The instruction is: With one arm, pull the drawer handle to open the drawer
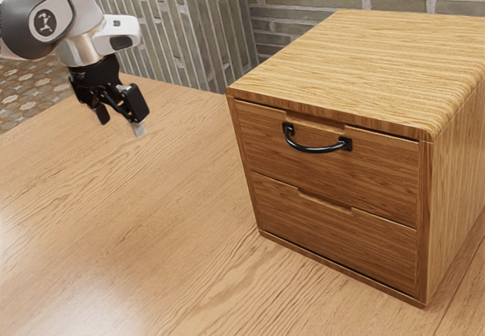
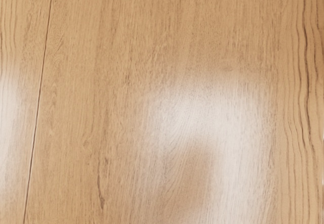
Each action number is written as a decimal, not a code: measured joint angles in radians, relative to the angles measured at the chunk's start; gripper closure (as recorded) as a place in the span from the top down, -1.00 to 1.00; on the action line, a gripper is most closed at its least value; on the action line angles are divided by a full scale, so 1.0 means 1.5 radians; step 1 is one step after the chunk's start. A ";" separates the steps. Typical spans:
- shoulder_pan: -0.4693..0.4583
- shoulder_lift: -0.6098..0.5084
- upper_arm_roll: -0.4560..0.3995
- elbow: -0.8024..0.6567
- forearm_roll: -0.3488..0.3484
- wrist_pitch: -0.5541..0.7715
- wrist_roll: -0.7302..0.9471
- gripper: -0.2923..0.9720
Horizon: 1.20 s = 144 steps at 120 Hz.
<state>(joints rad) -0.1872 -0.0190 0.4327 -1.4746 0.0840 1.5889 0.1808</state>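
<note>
The worktop (image 2: 162, 102) is shining under your pincer (image 1: 121, 122), which is hanging wide and empty. You are aiming for the black drawer handle (image 1: 317, 146), well apart: grab its middle, pull straight out.

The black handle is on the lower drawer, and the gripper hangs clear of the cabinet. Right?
No. The exterior view shows the black handle on the upper drawer; the gripper does hang clear of the cabinet.
</note>
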 joint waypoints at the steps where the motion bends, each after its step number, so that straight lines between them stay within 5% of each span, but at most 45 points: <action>1: -0.001 0.000 0.000 0.000 0.000 0.000 0.000 0.54; 27: -0.018 -0.003 0.001 0.006 0.001 0.000 0.001 0.54; 53: -0.018 -0.034 -0.002 0.130 0.037 -0.027 0.003 0.54; 131: -0.044 -0.058 -0.001 0.089 0.014 -0.099 0.006 0.54; 144: -0.159 -0.126 -0.007 -0.033 0.021 -0.135 0.005 0.54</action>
<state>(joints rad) -0.4254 -0.2073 0.4217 -1.5235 0.1151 1.3868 0.1884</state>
